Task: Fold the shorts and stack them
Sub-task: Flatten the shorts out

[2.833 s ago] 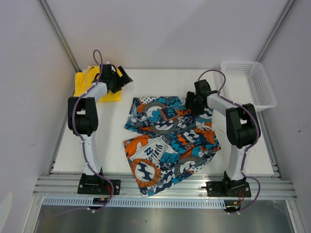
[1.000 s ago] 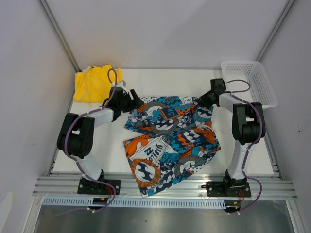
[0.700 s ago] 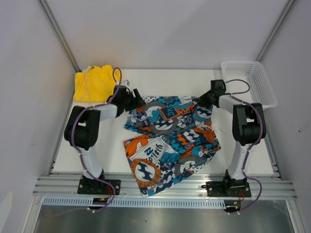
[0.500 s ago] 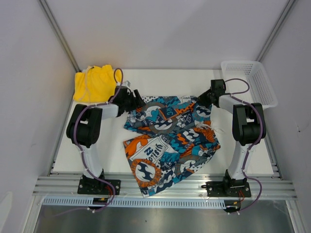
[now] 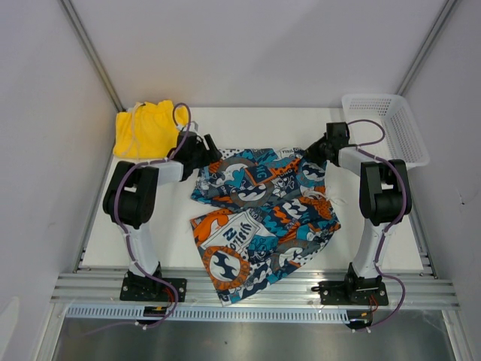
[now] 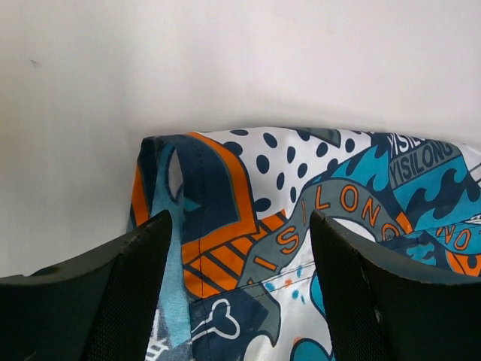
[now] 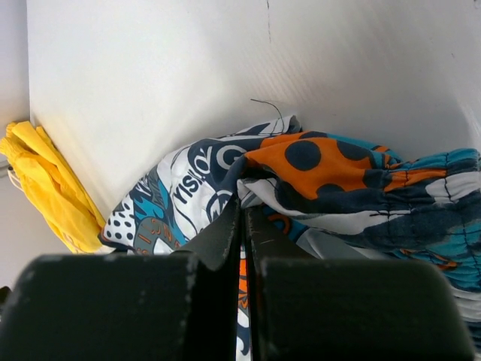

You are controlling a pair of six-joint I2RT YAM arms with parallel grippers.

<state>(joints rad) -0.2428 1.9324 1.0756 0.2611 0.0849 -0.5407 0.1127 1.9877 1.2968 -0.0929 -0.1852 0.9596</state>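
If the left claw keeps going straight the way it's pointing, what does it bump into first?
Probably the printed shorts: their corner lies right between the fingers of the open left gripper, with only bare white table visible beyond it.

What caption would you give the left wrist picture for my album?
The left hand, open, poised over a corner of the printed shorts on the white table.

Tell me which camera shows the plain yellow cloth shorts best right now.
Top external: the plain yellow cloth shorts lie bunched at the table's far left corner, nearly all visible. The right wrist view catches only a strip of them at its left edge; the left wrist view shows none.
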